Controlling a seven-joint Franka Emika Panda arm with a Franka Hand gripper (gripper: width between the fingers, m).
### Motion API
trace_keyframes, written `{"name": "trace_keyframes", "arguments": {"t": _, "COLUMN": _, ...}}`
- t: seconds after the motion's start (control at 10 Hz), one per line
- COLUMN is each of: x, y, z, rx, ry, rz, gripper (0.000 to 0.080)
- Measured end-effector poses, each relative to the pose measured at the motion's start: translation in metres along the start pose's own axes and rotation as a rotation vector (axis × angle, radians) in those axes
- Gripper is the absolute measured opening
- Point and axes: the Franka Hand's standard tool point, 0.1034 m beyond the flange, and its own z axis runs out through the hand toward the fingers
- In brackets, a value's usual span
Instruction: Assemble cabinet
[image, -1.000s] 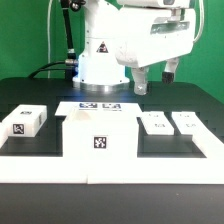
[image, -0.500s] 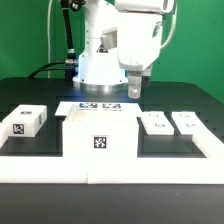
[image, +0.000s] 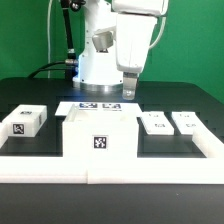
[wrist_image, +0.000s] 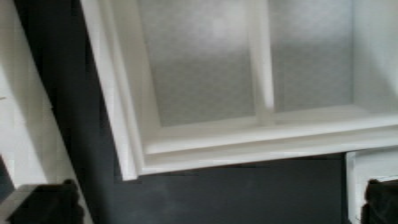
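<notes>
The cabinet's large white box (image: 98, 135) stands at the front middle of the black table with a tag on its front face. In the wrist view its open inside (wrist_image: 249, 70) shows, split by a thin wall. One smaller white tagged block (image: 25, 121) lies to the exterior view's left. Two more blocks (image: 157, 124) (image: 187, 122) lie to the right. My gripper (image: 132, 88) hangs above and just behind the box's right part. It is open and empty (wrist_image: 214, 205), with dark fingertips (wrist_image: 45, 203) wide apart over the black table.
The marker board (image: 100, 105) lies flat behind the box, in front of the robot's white base (image: 95, 65). A white rail (image: 110, 165) runs along the table's front edge. A black cable (image: 55, 60) hangs at the back left.
My gripper has swung from the exterior view's right toward the middle, and now hangs just behind the large box. The parts have not moved.
</notes>
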Motion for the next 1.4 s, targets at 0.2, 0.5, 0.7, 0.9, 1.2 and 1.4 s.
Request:
{"name": "trace_keyframes", "arguments": {"t": 0.2, "x": -0.013, "y": -0.001, "z": 0.008, "rx": -0.023, "ry": 0.006, "rz": -0.193, "gripper": 0.0798}}
{"name": "trace_keyframes", "arguments": {"t": 0.5, "x": -0.020, "y": -0.003, "z": 0.012, "rx": -0.014, "ry": 0.003, "rz": -0.225, "gripper": 0.0798}}
{"name": "trace_keyframes", "arguments": {"t": 0.7, "x": -0.021, "y": -0.006, "z": 0.013, "rx": -0.011, "ry": 0.003, "rz": -0.224, "gripper": 0.0798}}
{"name": "trace_keyframes", "arguments": {"t": 0.9, "x": -0.022, "y": -0.016, "z": 0.016, "rx": 0.000, "ry": 0.002, "rz": -0.226, "gripper": 0.0798}}
{"name": "trace_keyframes", "arguments": {"t": 1.2, "x": -0.027, "y": -0.049, "z": 0.028, "rx": 0.018, "ry": 0.009, "rz": -0.226, "gripper": 0.0798}}
{"name": "trace_keyframes", "arguments": {"t": 1.4, "x": -0.027, "y": -0.066, "z": 0.034, "rx": 0.023, "ry": 0.014, "rz": -0.224, "gripper": 0.0798}}
